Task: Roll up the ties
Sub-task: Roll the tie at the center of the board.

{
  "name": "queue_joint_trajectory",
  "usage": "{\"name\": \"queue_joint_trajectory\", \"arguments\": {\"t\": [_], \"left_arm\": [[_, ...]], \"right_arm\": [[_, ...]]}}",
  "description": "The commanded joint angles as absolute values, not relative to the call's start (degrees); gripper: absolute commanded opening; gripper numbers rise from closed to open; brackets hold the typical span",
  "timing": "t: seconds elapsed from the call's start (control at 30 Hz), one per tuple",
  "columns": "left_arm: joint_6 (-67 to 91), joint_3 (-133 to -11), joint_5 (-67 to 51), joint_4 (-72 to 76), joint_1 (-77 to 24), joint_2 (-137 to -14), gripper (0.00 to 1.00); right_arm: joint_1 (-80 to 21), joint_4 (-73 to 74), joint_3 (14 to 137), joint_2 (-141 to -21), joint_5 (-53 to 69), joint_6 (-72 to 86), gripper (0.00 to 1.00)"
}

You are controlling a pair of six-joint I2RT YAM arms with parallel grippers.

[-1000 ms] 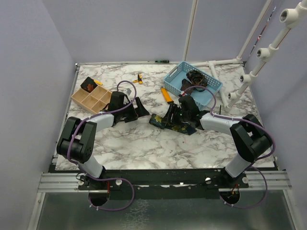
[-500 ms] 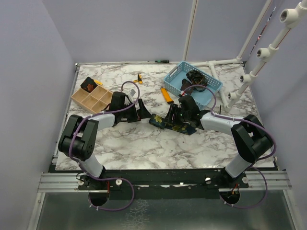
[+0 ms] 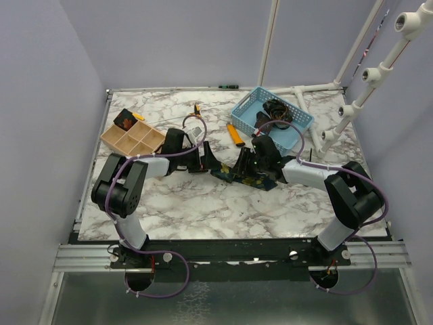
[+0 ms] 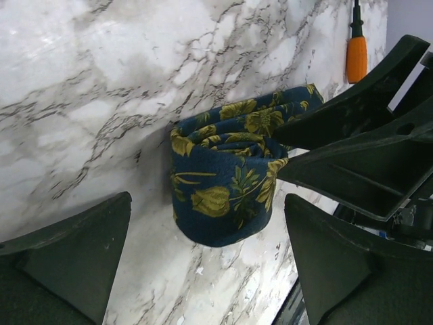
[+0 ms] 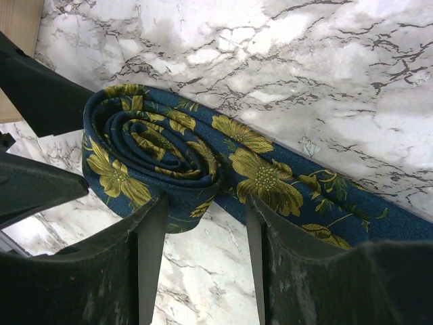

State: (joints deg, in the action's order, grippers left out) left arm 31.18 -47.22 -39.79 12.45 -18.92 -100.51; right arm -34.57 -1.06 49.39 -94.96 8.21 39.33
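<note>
The marble bench (image 3: 203,203) fills the middle of the top view, and a white pipe frame (image 3: 369,91) climbs its right edge. At upper right, a blue basket (image 3: 252,115) holds a coiled dark tie (image 3: 276,110). At upper left, a wooden tray (image 3: 135,142) with several compartments holds a dark coil with red-orange marks (image 3: 126,121) in its far left compartment.

The left arm (image 3: 125,186) rises from the lower left, folds at the elbow and lays its forearm low toward the centre. The right arm (image 3: 338,189) does the same from the lower right. Their hands face each other mid-frame over the navy tie (image 3: 254,179), printed with yellow-green flowers. Its left end is wound into a roll (image 4: 220,183) and the rest runs flat to the right.

The left hand (image 4: 208,203) is spread wide, with a finger on each side of the roll and clear of it. The right hand (image 5: 206,203) has its fingers half parted, tips against the roll's edge. I cannot tell whether they pinch the cloth.

An orange tool (image 3: 235,134) lies between basket and hands, and a smaller one (image 3: 197,110) lies above the left hand.
</note>
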Motion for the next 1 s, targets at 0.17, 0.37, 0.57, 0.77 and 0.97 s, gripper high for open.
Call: {"name": "queue_joint_trajectory", "arguments": {"t": [0.17,0.37,0.57,0.77,0.97], "left_arm": [[27.32,-50.76,-46.47,12.51,-22.51,-106.82,0.91],[26.63,-51.82,-47.88,12.48,-24.72,-109.00,0.76],[26.53,-51.56,-47.99,12.53,-24.74,-109.17,0.52],[27.17,-51.09,-46.09,12.35,-24.75,-108.93,0.30],[28.12,-49.21,-41.40,10.39,-24.74,-106.08,0.11]], "right_arm": [[-34.99,-3.16,47.29,-96.22,7.08,37.67,0.49],[-34.98,-3.47,47.37,-96.37,7.53,37.62,0.49],[-34.98,-3.63,47.37,-95.77,7.78,38.04,0.48],[-34.99,-1.10,46.77,-90.96,4.53,38.75,0.50],[-34.63,6.26,46.15,-84.96,-10.20,38.51,0.50]]}}
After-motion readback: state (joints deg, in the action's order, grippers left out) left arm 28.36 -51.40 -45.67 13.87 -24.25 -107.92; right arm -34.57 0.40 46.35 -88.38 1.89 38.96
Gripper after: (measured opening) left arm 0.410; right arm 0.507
